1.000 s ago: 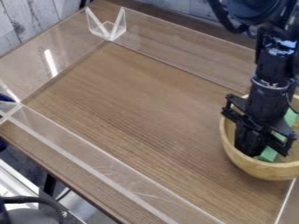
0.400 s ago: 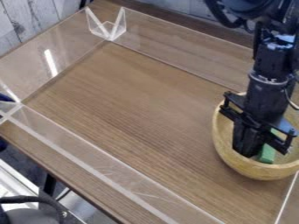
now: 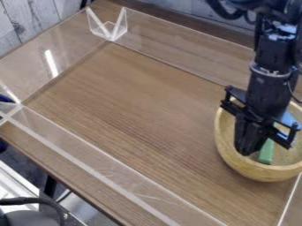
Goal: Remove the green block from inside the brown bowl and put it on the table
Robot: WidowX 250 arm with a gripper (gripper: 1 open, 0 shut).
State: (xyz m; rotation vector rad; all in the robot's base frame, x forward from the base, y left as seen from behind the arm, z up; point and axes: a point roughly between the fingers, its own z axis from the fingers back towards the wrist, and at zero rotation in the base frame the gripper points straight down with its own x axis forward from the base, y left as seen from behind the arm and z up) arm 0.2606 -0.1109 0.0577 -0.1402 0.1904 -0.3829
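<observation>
The brown bowl (image 3: 231,159) sits at the table's (image 3: 130,106) right side, partly cut off by the picture's edge. My gripper (image 3: 252,152) points almost straight down into the bowl, fingers shut. The green block (image 3: 270,152) shows as a narrow light-green strip standing on end right beside the fingertips, its lower end resting on the bowl's floor. The black fingers hide most of the block and the bowl's middle.
Low clear acrylic walls edge the table: one along the near left side (image 3: 83,146), one along the back (image 3: 177,55). A clear corner bracket (image 3: 109,25) stands at the far back. The bare wood-grain tabletop spreads left of the bowl.
The gripper has risen slightly inside the bowl, staying shut. The green strip is less hidden and now looks longer and more upright.
</observation>
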